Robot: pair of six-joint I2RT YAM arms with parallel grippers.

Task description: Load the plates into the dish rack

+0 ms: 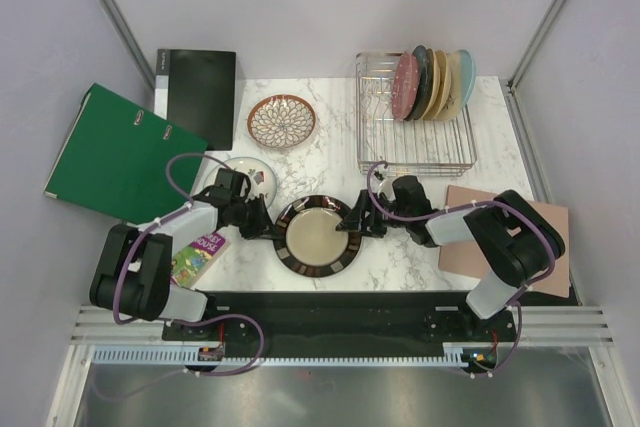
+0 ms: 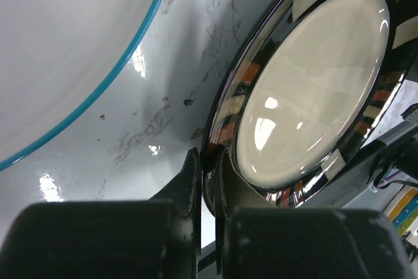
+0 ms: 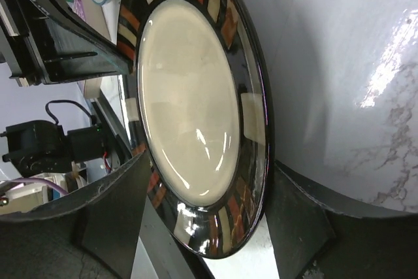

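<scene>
The dark-rimmed plate with the cream centre [image 1: 314, 235] lies at the table's front centre. My left gripper [image 1: 263, 224] is shut on its left rim; in the left wrist view the fingers [image 2: 191, 178] pinch the rim of that plate [image 2: 313, 89]. My right gripper [image 1: 352, 222] is open, with one finger on each side of the plate's right rim [image 3: 196, 96]. The white plate with red fruit motifs [image 1: 250, 176] sits behind my left arm. The brown lattice plate [image 1: 281, 120] lies further back. The pink dotted plate [image 1: 405, 87] stands in the wire dish rack [image 1: 420, 147].
Plain dark, cream and teal plates [image 1: 445, 82] stand in the rack beside the pink one. A green binder [image 1: 115, 152] and a black folder [image 1: 197, 95] lie at the left. A pinkish-tan board [image 1: 505, 232] lies under my right arm. A booklet [image 1: 200, 255] lies at the front left.
</scene>
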